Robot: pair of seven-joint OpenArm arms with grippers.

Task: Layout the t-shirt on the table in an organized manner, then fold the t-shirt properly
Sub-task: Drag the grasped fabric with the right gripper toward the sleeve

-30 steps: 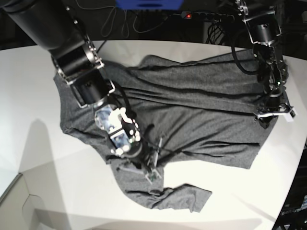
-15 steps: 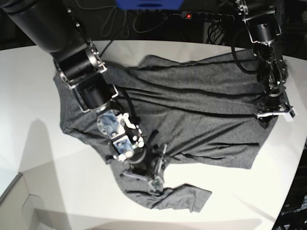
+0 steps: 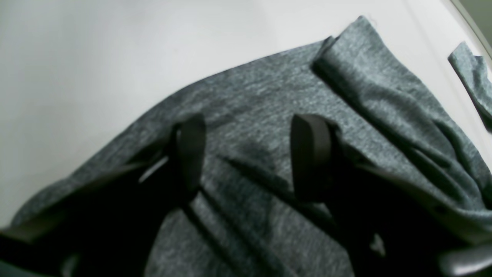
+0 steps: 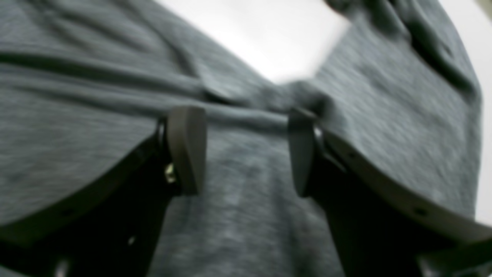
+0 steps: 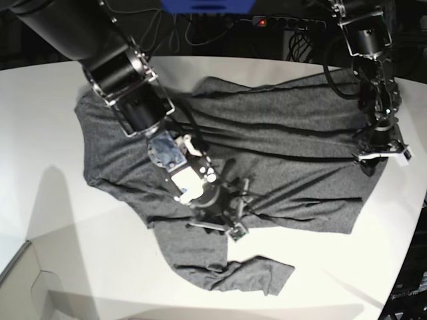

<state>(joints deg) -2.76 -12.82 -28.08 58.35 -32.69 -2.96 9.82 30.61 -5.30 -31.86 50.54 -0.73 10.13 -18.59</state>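
Seeing right gripper spreading wide over t-shirt near its sleeve, gripping nothing; it was pinched shut on sleeve fabric a second ago. Left gripper hanging part-open over shirt's corner, pads clear of cloth. Soft heather-grey knit lying rumpled on smooth white table.

White bench with a curved far edge, evenly lit from above; soft shadows fall on its near left part. Behind the far edge, a dark background holds a blue object, a power strip with a red light and loose black cables. At the near left corner, a pale lower surface shows.
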